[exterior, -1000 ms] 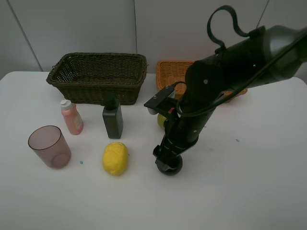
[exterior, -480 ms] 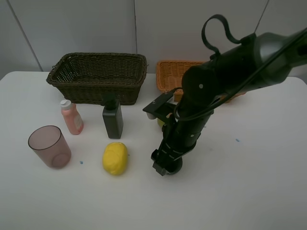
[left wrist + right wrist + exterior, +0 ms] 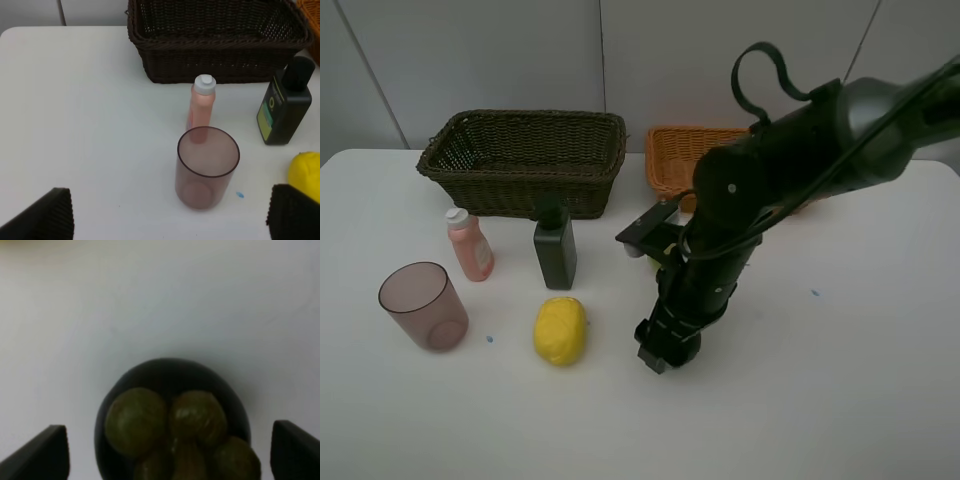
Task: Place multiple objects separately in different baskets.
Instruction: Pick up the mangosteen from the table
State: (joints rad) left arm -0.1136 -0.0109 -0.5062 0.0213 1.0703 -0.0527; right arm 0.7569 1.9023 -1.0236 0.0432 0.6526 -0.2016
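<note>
right gripper (image 3: 172, 452) spread wide astride the mangosteen (image 3: 172, 415): i should lower fully, centre, then close gently; left gripper (image 3: 170, 215) also agape.

The high exterior camera looks down over the whole white tabletop (image 3: 840, 400) toward the back wall. The left wrist camera sits lower and nearer, angled at the dark brown wicker basket (image 3: 215, 65), translucent mauve plastic cup (image 3: 207, 166) and pink plastic bottle (image 3: 202, 107), all shared with the high view. The right wrist camera points straight down, very close on a round dark mangosteen with green lobes (image 3: 172, 422).
</note>
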